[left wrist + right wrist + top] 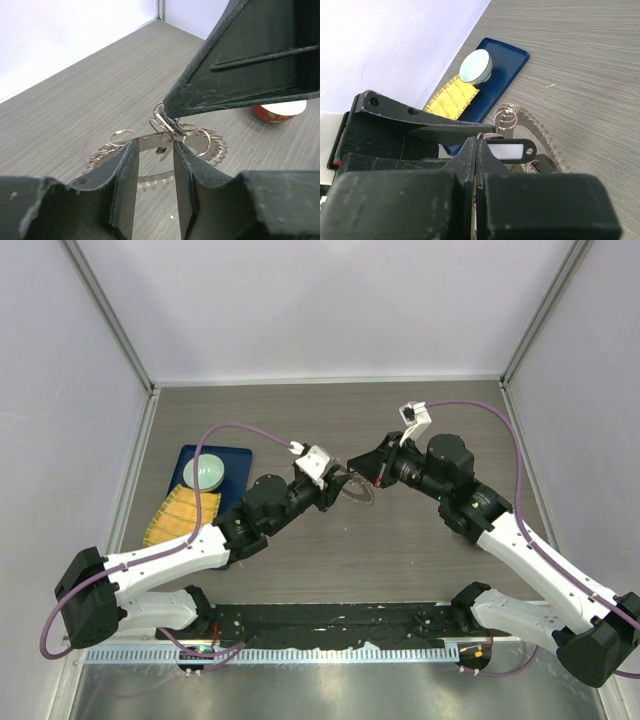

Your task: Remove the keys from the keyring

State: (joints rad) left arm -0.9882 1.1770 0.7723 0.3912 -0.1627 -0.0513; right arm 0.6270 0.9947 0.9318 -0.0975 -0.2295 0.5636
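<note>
Looks early in the job. Nothing loose and key-shaped on the bench [400, 560] in any view, so judged as no key freed yet. Keyring [215, 150] at mid-bench between the two arms, to the right of the blue tray [512, 62]. Toothed fringe showing on both sides of the jaws. Lifted, not resting.

Left gripper [154, 152] part open around the ring's flat band; cannot tell whether clamping it yet. Right gripper [476, 145] pressed fully together, tips at the end of a black key [510, 149] with a pale centre, right at the cluster of wire loops [167, 125]. Seemingly pinching the key, though exact contact hidden behind the fingers. Left to do, by this reading: work that key off its loop, set it down, then repeat for any others.

Counts:
- One keyring.
- One key plainly visible, in the right wrist view only; cannot tell whether more hang behind the jaws.
- At least four small wire loops along the ring in the left wrist view, some overlapping and hard to separate.
- One blue tray, with one pale round dish [475, 67] on it.
- One yellow woven mat [451, 99] overlapping one end of the tray.
- Two pairs of jaws.
</note>
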